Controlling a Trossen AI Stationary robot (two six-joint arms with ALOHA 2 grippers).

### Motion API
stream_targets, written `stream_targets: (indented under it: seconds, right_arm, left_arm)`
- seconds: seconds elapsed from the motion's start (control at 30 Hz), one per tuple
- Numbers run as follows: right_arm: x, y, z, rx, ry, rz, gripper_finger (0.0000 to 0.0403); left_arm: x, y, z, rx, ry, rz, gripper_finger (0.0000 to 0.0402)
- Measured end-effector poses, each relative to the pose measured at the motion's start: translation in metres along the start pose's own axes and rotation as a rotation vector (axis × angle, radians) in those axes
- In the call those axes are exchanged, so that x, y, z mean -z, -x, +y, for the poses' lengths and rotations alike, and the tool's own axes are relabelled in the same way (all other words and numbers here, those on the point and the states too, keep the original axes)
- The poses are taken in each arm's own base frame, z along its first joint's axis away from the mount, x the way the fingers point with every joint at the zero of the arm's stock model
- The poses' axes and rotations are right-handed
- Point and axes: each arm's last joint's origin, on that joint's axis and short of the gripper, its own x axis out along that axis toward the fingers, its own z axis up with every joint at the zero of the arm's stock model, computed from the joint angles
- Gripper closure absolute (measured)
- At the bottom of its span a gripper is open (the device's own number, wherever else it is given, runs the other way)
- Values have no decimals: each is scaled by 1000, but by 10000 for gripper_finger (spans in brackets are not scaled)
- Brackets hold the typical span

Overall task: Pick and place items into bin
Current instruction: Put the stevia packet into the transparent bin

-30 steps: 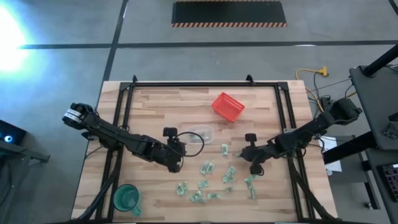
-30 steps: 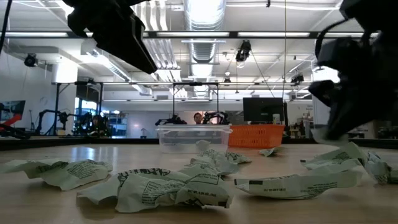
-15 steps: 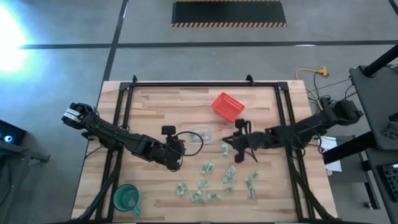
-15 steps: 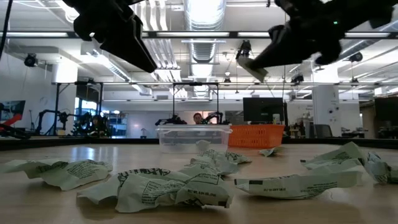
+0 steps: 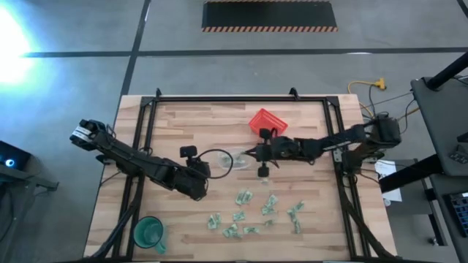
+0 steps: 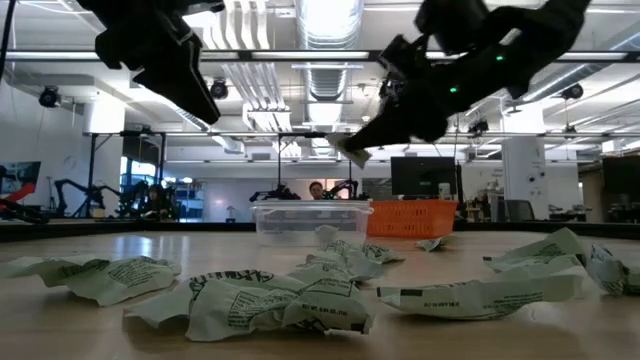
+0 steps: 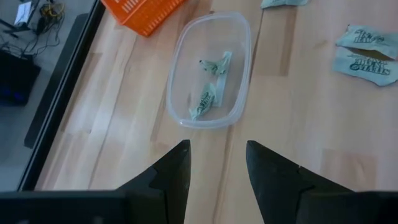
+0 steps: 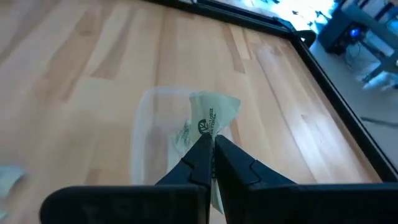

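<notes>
The right gripper has its fingers pinched shut on one pale green wrapped item, held in the air directly above the bin, the clear container that sits near the middle of the worktop, just in front of the red basket. From the right wrist view the wrapper hangs over the container's interior, where a couple of pieces (crumpled, pale green) already lie. The step in hand looks like the release. To do it well, the gripper should be centred over the bin's opening, not its rim, and lowered a little before the fingers part, since so light a wrapper may flutter sideways or cling to a finger.

The left gripper hangs with its fingers apart, holding nothing, just beside the bin toward the worktop's left edge. The other items lie scattered toward the worktop's front edge, with a green cup at its front-left corner.
</notes>
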Motion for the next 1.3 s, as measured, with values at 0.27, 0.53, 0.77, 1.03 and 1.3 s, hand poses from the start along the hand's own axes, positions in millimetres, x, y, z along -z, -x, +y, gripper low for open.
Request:
stream_targets:
  seconds: [0.27, 0.53, 0.77, 1.03, 1.3]
  right_arm:
    - [-4, -34, 2, -44, 13, 113, 394]
    - [-7, -35, -1, -49, -2, 134, 378]
    - [-7, -34, -1, -54, -1, 133, 295]
    - [-19, -12, -1, -74, 52, 160, 227]
    - [-30, 35, 16, -165, 65, 205, 224]
  left_arm:
    - [1, 1, -2, 7, -6, -2, 263]
    - [1, 2, -3, 10, 6, -4, 263]
    - [0, 2, -3, 13, 15, -10, 263]
    - [2, -1, -17, 190, 36, 4, 263]
    - [13, -5, -52, 404, -20, -9, 263]
